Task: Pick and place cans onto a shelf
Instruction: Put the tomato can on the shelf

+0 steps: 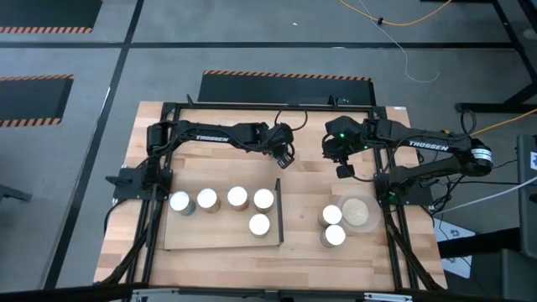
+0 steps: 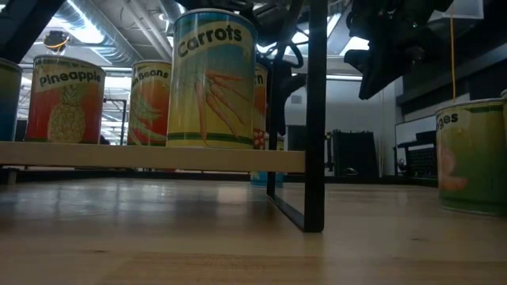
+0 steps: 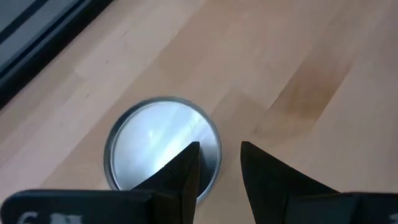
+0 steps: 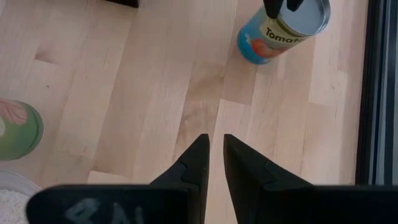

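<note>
Left arm poised over a loose can at the back of the table; five cans already on the shelf.

The table [image 1: 210, 155] carries the shelf [image 1: 180, 237] at front left, its black frame [image 1: 279, 210] at the inner end, with four cans [image 1: 237, 197] in a row and one in front. Two more cans [image 1: 333, 215] stand just beside a flat dish [image 1: 357, 213] at front right. The left gripper [image 3: 219, 163] hovers above the tomato can [image 4: 284, 28], fingers slightly parted and empty. The right gripper [image 4: 214, 152] waits nearby, nearly closed, holding nothing. The can looks rigid, with smooth, likely slippery sides and some weight; I would grip it across the middle of its round side, squarely, not by the rim.
</note>
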Controlling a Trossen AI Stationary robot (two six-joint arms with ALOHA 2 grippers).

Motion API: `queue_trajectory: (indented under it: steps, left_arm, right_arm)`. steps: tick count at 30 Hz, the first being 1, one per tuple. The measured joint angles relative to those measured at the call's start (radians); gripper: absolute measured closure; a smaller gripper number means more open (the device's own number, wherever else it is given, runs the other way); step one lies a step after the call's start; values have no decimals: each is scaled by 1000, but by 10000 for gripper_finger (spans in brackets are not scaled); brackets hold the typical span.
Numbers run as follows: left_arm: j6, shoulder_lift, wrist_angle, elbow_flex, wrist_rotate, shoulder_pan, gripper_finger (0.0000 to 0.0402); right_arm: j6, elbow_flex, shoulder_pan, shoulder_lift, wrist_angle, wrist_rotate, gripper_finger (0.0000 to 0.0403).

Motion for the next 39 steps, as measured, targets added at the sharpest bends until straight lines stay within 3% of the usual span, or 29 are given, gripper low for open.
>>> queue_trajectory:
  steps: [17, 30, 39]
  left_arm:
    - [9, 11, -48, 2, -4, 0, 294]
    - [10, 12, -51, 2, -2, 0, 393]
    - [42, 7, -51, 1, 5, 0, 399]
  right_arm:
    - [0, 0, 0, 0, 0, 0, 350]
    - [0, 0, 0, 0, 0, 0, 350]
    - [1, 0, 0, 0, -1, 0, 350]
